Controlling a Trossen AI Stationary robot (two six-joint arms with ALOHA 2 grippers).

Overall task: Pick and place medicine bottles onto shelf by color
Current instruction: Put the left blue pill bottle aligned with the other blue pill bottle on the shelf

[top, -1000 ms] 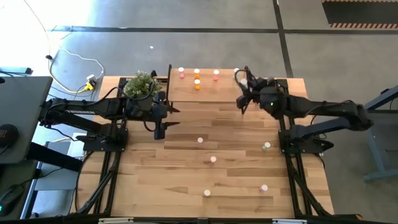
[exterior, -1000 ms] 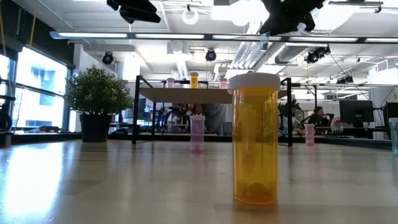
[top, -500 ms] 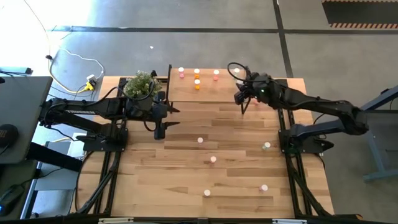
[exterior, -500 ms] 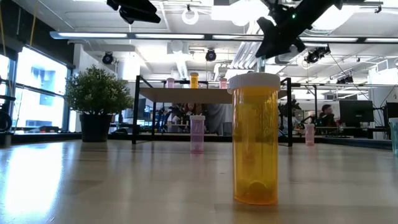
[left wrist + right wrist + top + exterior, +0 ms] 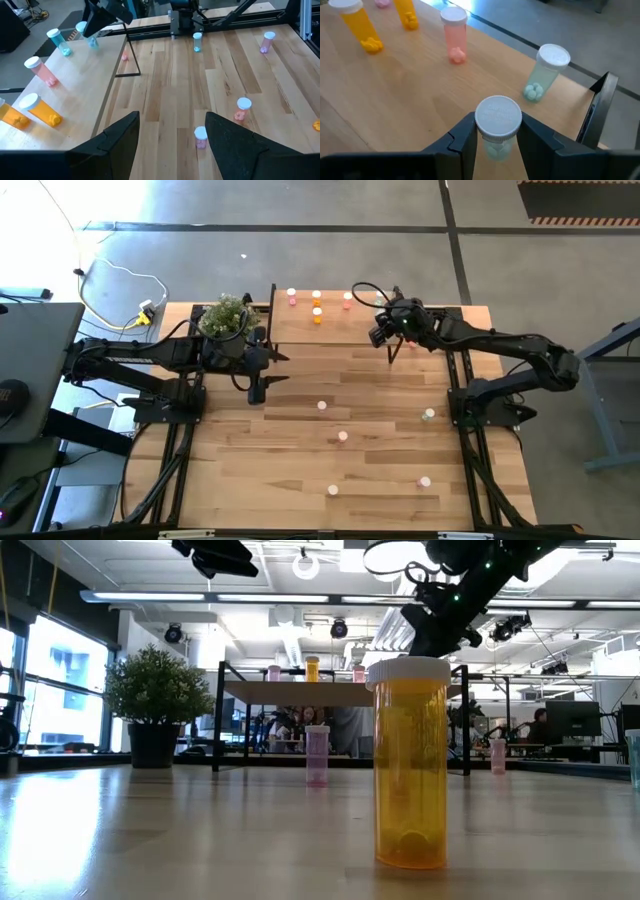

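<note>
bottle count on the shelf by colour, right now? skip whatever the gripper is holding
On the shelf:
pink bottles: 2
orange bottles: 2
pale green bottles: 1
Total: 5
Not counted: 1 held bottle, pale green, in the right gripper.

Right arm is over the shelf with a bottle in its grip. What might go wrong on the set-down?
1. The right gripper holds a pale green bottle just below its white cap; a grip that high may let it tip on release.
2. Another pale green bottle stands close ahead on the shelf; the fingers could clip it.
3. The shelf's edge is near; set down too far out, it may fall.
</note>
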